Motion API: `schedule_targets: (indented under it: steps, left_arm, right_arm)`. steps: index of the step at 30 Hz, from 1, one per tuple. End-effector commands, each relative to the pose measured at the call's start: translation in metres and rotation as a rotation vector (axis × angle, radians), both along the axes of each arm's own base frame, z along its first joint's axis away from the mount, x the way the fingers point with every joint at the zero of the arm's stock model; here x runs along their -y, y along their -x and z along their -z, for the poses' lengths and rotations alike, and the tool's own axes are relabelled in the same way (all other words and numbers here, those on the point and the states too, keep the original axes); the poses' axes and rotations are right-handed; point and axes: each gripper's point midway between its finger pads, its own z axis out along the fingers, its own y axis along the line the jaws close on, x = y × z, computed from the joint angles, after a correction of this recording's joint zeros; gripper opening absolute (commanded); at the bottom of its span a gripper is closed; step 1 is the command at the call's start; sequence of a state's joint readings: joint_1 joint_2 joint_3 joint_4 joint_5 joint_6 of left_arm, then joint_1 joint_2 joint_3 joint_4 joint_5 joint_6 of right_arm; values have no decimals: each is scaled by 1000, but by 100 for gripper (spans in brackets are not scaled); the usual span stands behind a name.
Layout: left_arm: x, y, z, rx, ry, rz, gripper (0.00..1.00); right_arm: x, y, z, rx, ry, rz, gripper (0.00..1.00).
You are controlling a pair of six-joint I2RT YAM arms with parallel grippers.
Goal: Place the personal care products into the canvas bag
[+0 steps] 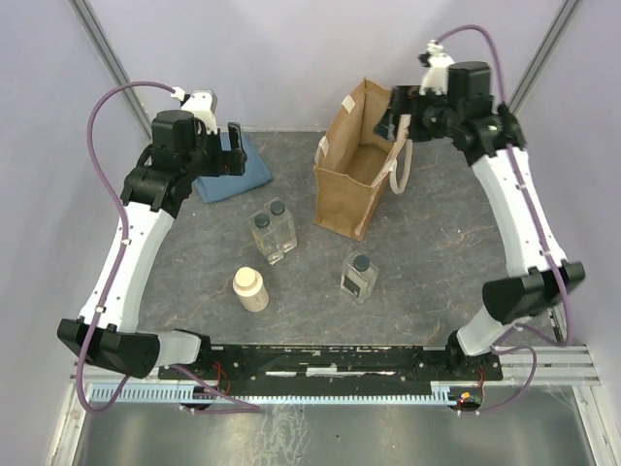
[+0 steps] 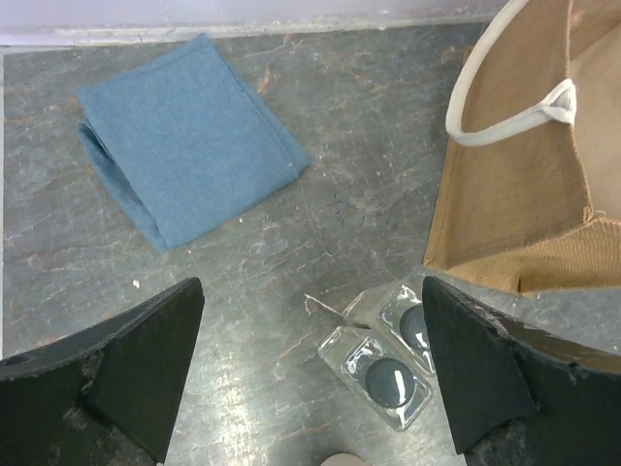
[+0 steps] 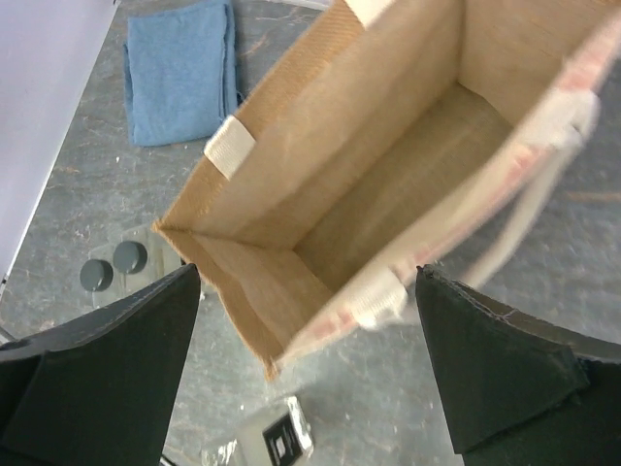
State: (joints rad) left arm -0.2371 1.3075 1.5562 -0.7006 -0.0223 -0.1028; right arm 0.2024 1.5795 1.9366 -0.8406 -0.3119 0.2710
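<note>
Nothing has gone into the bag yet, and all four products stand on the table. Nearest the arm bases is the cream round bottle, upright and a little left of centre. The lone clear square bottle stands to its right, well apart from it. Farther back, the other two clear square bottles stand touching side by side, just left of the canvas bag. The bag stands upright right of centre with its mouth open, and the right wrist view down into it shows only bare fabric floor and walls. The folded blue cloth lies at the far left and has no part in the job. I judge the whole task is left to do: four picks and four drops. The left arm arches up from its base and reaches to the far left, over the near edge of the cloth. The left gripper points more sideways than down, with its fingers spread wide and holds nothing, and the paired bottles sit near its right finger in the wrist view. The right arm reaches high to the far right. The right gripper hangs over the bag's mouth, likewise spread and holding nothing.
</note>
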Motion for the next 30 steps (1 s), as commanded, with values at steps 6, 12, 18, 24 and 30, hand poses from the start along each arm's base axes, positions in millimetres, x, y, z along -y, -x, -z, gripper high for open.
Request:
schedule_targets:
  steps: [6,12,18,24,30]
  left_arm:
    - [-8,17,0,16,-53,19,100]
    - [-10,27,0,24,-51,20,100]
    - [-12,34,-6,32,-47,17,100]
    - [-14,41,-6,30,-47,13,100]
    - [-14,46,-7,34,-38,16,100]
  right_arm:
    - [-51,-83,18,96,59,14,100]
    - [-63,-103,83,-39,267,7,100]
    - [-79,-90,139,-132,399,-35,100]
    - [-77,-56,199,-268,499,-66,100]
    - [-78,-14,230,-314,526,-86,100]
